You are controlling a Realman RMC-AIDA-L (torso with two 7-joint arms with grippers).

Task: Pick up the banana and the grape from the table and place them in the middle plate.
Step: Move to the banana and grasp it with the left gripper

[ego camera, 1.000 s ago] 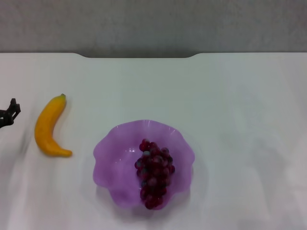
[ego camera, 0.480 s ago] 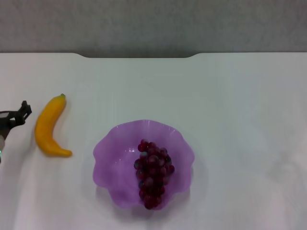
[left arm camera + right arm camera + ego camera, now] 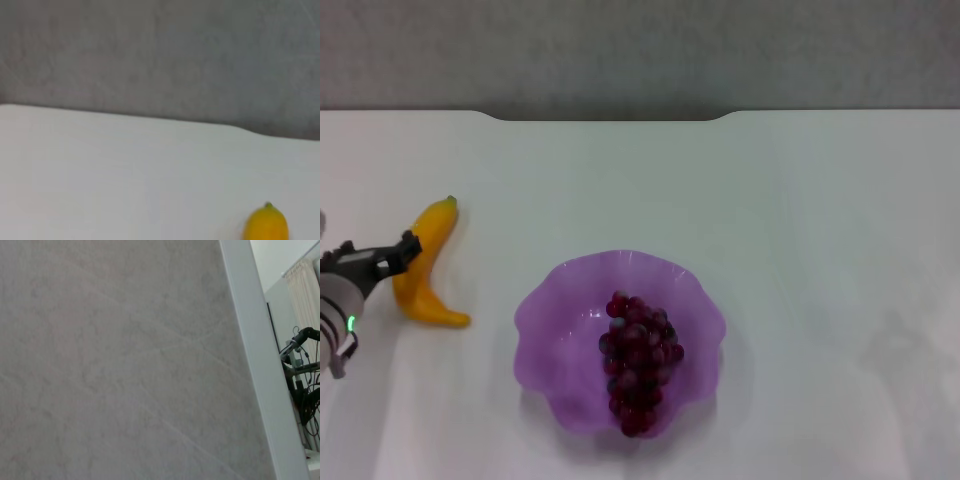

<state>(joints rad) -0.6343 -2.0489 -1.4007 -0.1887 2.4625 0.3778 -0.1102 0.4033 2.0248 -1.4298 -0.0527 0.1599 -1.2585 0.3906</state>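
The banana [image 3: 423, 268] lies on the white desk [image 3: 820, 220], left of the middle plate [image 3: 560, 330] and apart from it; its green tip points to the far edge. The grape [image 3: 638, 362] bunch rests inside the plate. The left gripper [image 3: 400, 255] is at the banana's middle; its jaws stand open. The right gripper is out of sight.

Bright, even light; soft focus

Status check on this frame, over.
Left gripper at the banana, not gripping. Grape in the middle plate. Right arm out of view. Nothing in the way.
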